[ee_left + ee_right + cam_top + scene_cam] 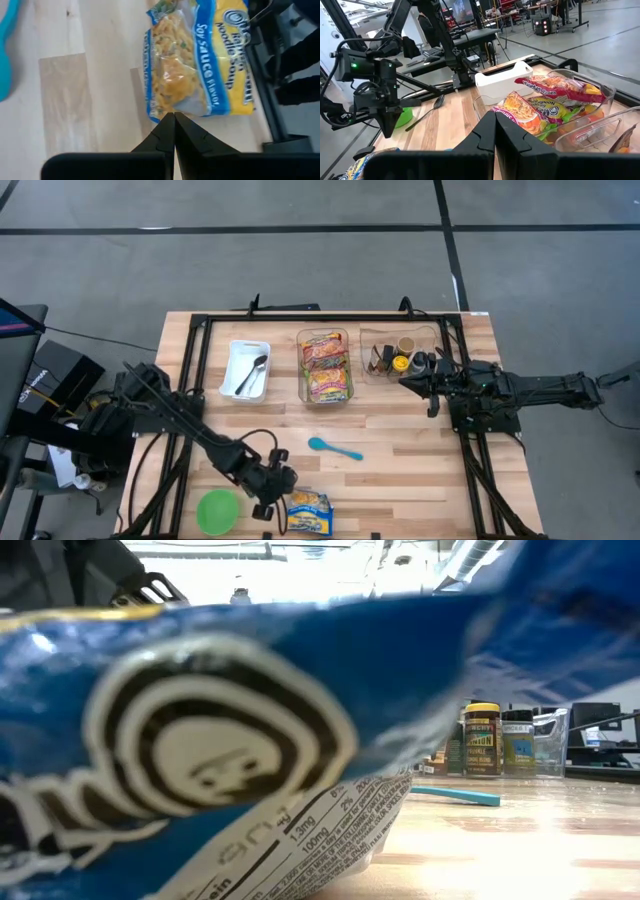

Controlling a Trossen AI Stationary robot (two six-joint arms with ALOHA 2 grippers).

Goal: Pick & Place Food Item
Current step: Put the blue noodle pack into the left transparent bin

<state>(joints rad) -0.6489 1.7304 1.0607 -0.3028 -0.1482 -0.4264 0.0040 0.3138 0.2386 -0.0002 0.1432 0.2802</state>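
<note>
The left gripper (268,506) is seen with its two fingers (172,131) pressed together into a single point, nothing held between them. In the left wrist view that point sits just short of the near edge of the ramen packet (197,60), a blue and yellow noodle-soup bag lying flat on the wooden table (420,480); whether the tips touch the wrapper cannot be told. In the high view the packet (307,513) is found at the lower centre of the frame, close to the table's front edge, with the green bowl (218,511) just to its left and the teal spoon (333,447) above it.

From here, the likeliest fault is judged to be a push instead of a pick: if the closed fingers are driven forward, the light bag would be slid toward the table edge. The fingers would need to be spread first, and a thin, slack wrapper could then slip or be caught only by a corner.

The left arm is reached diagonally from the left of the frame, its wrist tilted down over the packet. The right gripper (411,379) is held at the upper right, fingers likewise closed and empty, near the clear tray of noodle packets (325,367) and the tray of jars (400,360).
</note>
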